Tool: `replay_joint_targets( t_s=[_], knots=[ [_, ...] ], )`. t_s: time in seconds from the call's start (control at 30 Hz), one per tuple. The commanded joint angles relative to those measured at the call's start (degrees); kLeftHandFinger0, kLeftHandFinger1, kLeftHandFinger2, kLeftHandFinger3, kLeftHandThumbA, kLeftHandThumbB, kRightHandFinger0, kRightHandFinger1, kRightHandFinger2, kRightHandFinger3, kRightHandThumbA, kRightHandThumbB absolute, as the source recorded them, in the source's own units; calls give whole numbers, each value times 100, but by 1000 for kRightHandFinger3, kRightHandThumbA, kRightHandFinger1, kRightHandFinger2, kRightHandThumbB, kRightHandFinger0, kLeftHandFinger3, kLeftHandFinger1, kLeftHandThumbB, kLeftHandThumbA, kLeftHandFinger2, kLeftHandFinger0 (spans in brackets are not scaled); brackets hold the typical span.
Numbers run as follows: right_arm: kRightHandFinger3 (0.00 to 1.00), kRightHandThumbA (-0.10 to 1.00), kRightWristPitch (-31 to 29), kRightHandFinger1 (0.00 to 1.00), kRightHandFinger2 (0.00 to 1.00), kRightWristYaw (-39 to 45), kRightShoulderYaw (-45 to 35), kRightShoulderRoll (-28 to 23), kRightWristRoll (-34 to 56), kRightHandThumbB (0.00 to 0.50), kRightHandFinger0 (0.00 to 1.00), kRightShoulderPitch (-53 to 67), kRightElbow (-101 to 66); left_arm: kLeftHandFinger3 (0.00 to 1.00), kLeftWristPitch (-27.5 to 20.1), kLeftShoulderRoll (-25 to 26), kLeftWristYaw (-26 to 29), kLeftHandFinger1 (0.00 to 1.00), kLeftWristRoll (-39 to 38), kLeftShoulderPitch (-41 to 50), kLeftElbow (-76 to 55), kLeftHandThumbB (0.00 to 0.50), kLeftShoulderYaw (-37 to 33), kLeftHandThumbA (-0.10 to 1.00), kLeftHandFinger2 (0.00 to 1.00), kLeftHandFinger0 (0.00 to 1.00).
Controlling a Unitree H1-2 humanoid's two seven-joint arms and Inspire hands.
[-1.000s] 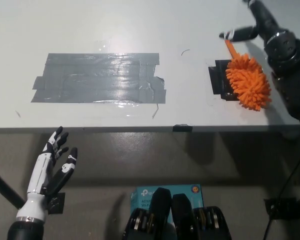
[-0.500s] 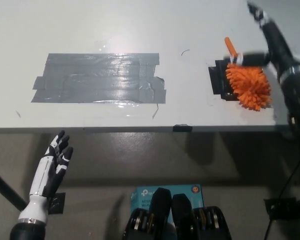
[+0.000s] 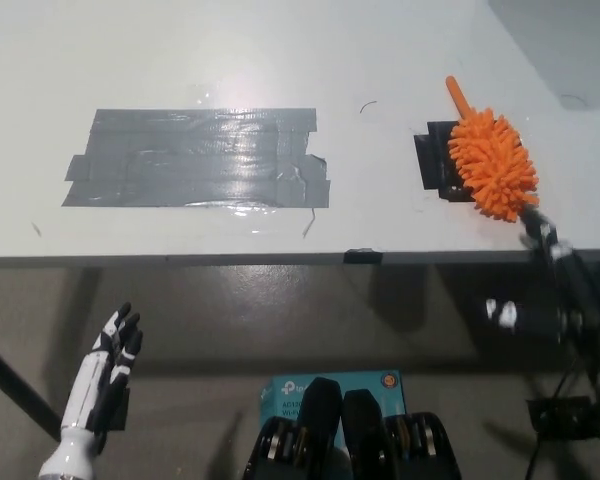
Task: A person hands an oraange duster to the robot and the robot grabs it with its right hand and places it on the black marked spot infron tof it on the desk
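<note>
You can see the orange duster (image 3: 493, 163) lying on the white desk (image 3: 280, 60), its fluffy head covering much of the black marked spot (image 3: 435, 165) and its short handle pointing away from the desk's near edge. No hand touches it. Your black right hand (image 3: 555, 285) reaches across that edge, its fingertips by the duster's near end; it is blurred, so you cannot tell how its fingers stand. Well left of the spot lies a grey tape patch (image 3: 198, 157). Your white left hand (image 3: 105, 375) hangs below the desk, empty, fingers straight and slightly spread.
</note>
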Motion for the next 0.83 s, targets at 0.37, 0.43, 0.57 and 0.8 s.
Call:
replay_joint_targets(
  t_s=[0.37, 0.43, 0.57, 0.8],
  knots=[
    [1000, 784, -2610, 1000, 1000, -356, -306, 1230, -27, 108, 1000, 744, -197, 1000, -379, 4, -112, 1000, -86, 91, -123, 138, -219, 854, 1000, 966],
    [1000, 782, -2637, 1000, 1000, -362, -269, 1247, -122, 116, 1000, 665, 328, 1000, -391, 3, -106, 1000, -109, 62, -96, 144, -215, 840, 1000, 958],
    [1000, 772, -2732, 1000, 1000, -315, -244, 1229, -201, 135, 1000, 529, 964, 1000, -334, 27, -74, 1000, -68, -2, -109, 149, -221, 831, 1000, 950],
    [1000, 748, -2868, 1000, 1000, -160, -256, 1192, -145, 173, 1000, 411, 1339, 1000, -258, 74, -18, 999, 69, -86, -145, 135, -260, 840, 998, 954]
  ],
)
